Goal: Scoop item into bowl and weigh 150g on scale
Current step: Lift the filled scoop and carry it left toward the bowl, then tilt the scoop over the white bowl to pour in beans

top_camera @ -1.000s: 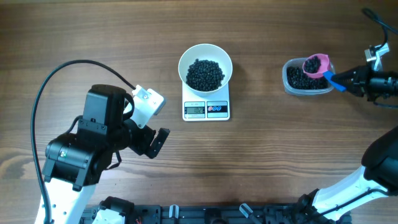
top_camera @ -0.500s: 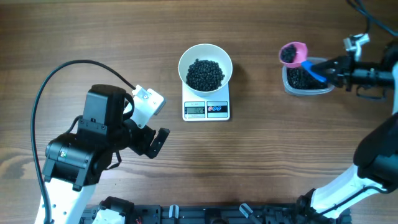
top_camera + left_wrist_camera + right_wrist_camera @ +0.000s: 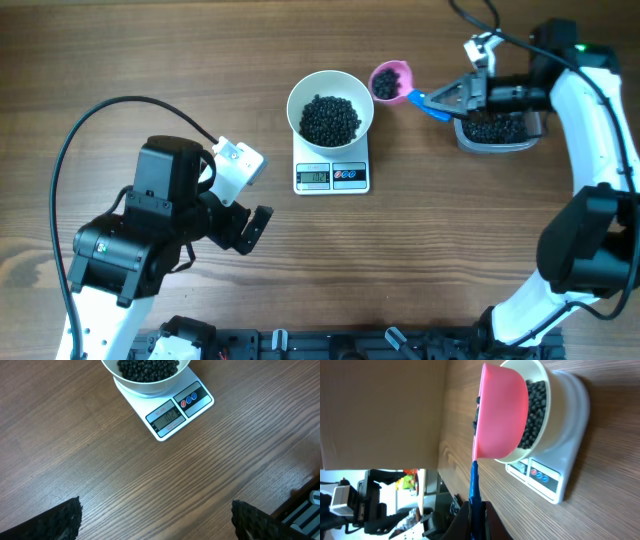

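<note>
The white bowl (image 3: 292,112) stands on the small white scale (image 3: 331,176) and holds a dark pile of the item (image 3: 330,118). Just right of the bowl's far rim hangs a pink scoop (image 3: 390,82) with a blue handle. It carries more black beads, and my right gripper (image 3: 447,101) is shut on its handle. In the right wrist view the scoop (image 3: 502,415) is in front of the bowl (image 3: 547,405) and scale (image 3: 555,480), the handle pinched in the right gripper (image 3: 476,512). My left gripper (image 3: 250,228) is open over bare wood, well short of the scale (image 3: 170,415).
A clear plastic tub (image 3: 495,135) with more black beads sits right of the bowl, under my right forearm. The left arm's black cable (image 3: 100,110) loops over the table's left side. A black rail (image 3: 350,345) runs along the front edge.
My right arm has carried the loaded scoop leftward, from over the tub to just beside the bowl's right rim. The left arm has not moved.
</note>
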